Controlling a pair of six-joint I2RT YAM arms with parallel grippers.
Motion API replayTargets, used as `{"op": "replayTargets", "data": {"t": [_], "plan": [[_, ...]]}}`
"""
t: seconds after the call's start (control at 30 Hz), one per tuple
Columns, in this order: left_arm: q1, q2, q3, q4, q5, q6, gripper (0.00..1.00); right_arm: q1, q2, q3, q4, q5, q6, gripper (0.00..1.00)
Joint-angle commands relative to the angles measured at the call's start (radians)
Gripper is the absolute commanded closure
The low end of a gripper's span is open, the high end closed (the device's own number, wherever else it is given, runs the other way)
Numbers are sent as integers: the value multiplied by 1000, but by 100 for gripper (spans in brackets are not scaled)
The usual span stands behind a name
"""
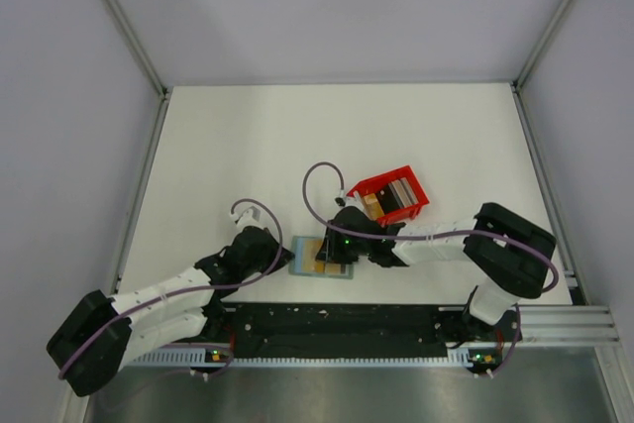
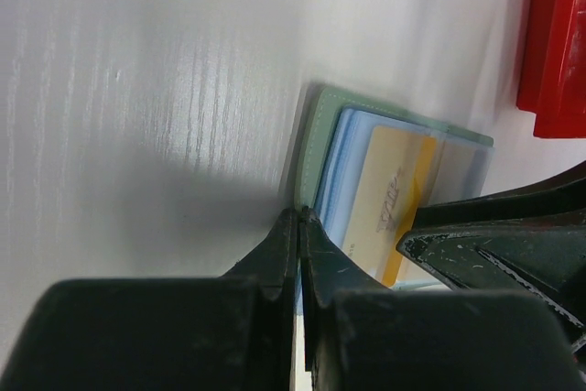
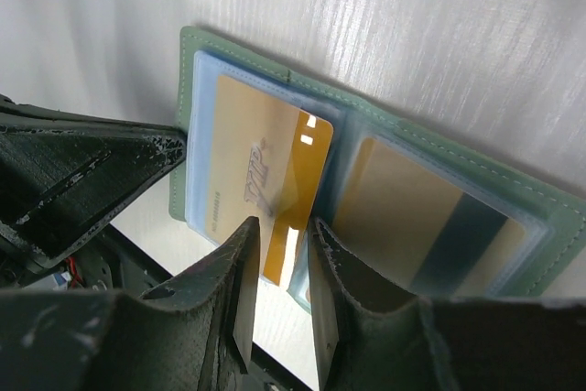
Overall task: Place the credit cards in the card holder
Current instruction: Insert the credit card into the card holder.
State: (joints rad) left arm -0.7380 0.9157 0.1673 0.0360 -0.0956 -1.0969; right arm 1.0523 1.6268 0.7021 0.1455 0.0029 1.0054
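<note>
The card holder [image 3: 385,121] lies open on the table, grey-green with pale blue pockets; it also shows in the top view [image 1: 309,253]. A tan/orange credit card [image 3: 261,176] sits partly in its left pocket, one end sticking out toward the fold. Another tan card with a dark stripe [image 3: 430,217] sits in the right pocket. My right gripper [image 3: 282,223] hovers just over the orange card's protruding end, jaws a little apart. My left gripper [image 2: 301,215] is shut at the holder's left edge. More cards [image 1: 398,191] stand in the red bin.
The red plastic bin [image 1: 392,197] stands just behind and right of the holder, close to my right wrist; it shows in the left wrist view [image 2: 554,43]. The two grippers are close together over the holder. A metal rail [image 1: 337,329] runs along the near edge.
</note>
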Motion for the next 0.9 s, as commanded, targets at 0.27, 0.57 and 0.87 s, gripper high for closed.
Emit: {"op": "replayTargets", "data": {"t": [0.27, 0.57, 0.87], "plan": [[0, -6, 1, -28, -9, 19, 100, 34, 34, 125, -20, -64, -42, 73], [0, -17, -6, -27, -9, 12, 100, 32, 61, 158, -20, -103, -44, 77], [0, -18, -3, -31, -19, 15, 100, 34, 8, 148, -47, -64, -47, 73]]}}
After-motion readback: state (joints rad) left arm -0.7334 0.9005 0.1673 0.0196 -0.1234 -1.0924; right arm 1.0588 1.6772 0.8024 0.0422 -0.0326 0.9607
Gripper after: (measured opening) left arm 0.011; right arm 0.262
